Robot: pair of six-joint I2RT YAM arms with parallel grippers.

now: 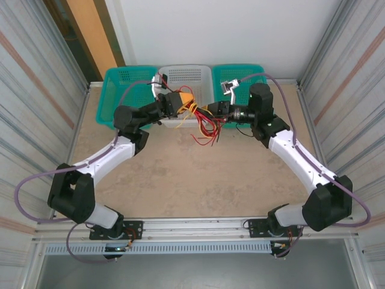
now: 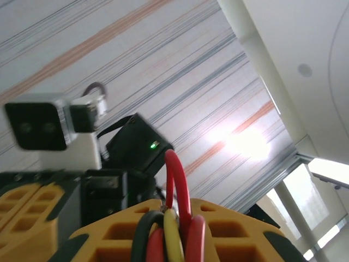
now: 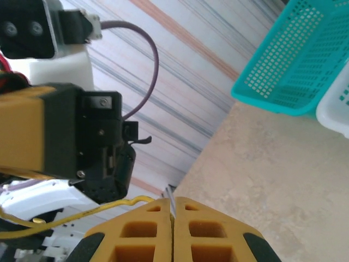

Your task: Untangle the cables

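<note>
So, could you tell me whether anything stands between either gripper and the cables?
Nothing visible does. The left gripper has its jaws clamped on the red, yellow and black cables. The right gripper has its jaws shut where a yellow strand runs into their tips, in front of the white basket.

L gripper (image 1: 186, 101) & R gripper (image 1: 212, 109) hold cables (image 1: 204, 124) by 3 baskets (image 1: 187, 74)

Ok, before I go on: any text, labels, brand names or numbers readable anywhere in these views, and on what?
None readable.
No words, numbers or brand marks show on the teal baskets, the white basket, the cables or the table.
The one sign is a small green light on a black housing in the left wrist view, with no lettering beside it.
</note>
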